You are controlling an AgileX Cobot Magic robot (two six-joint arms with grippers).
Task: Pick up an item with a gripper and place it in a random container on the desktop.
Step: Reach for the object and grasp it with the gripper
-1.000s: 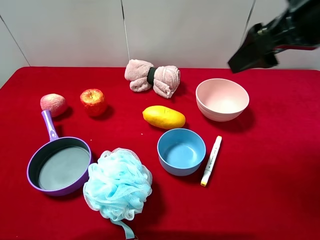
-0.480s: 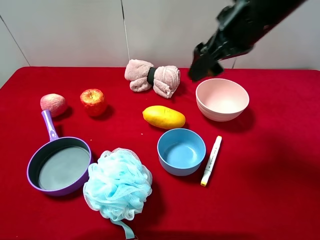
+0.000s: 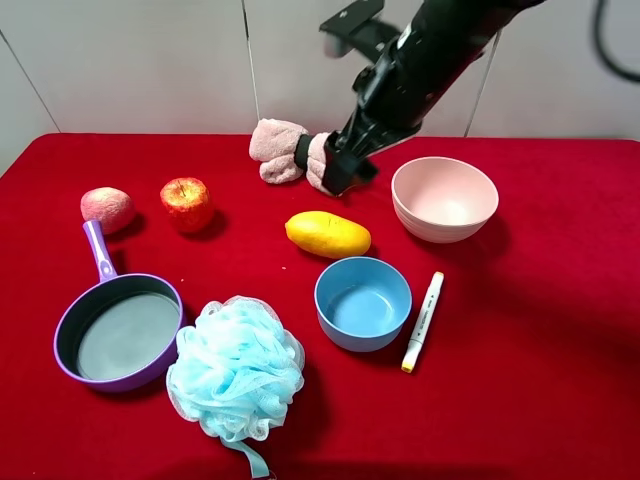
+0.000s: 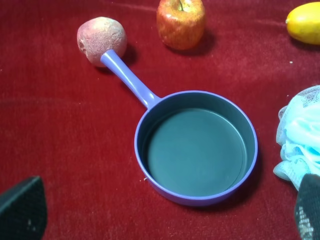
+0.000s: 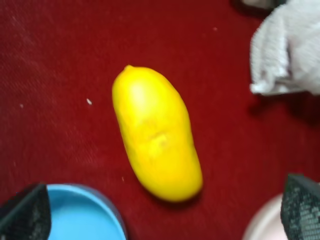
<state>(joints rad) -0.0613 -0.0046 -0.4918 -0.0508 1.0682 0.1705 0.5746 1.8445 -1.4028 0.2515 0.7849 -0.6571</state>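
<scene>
Exterior high: right gripper point(image 3: 338, 172), jaws apart, empty, above mango point(image 3: 327, 234) between towel point(image 3: 275, 150), blue bowl point(image 3: 363, 302), pink bowl point(image 3: 445, 198).

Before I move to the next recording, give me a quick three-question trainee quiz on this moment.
1. True or false: the right gripper holds the yellow fruit.
2. Multiple choice: what lies on the cloth right beside the blue bowl? A marker; B spoon; C knife.
3. Short answer: is the pale pink bowl empty?
Key: 1 false; 2 A; 3 yes.
</scene>
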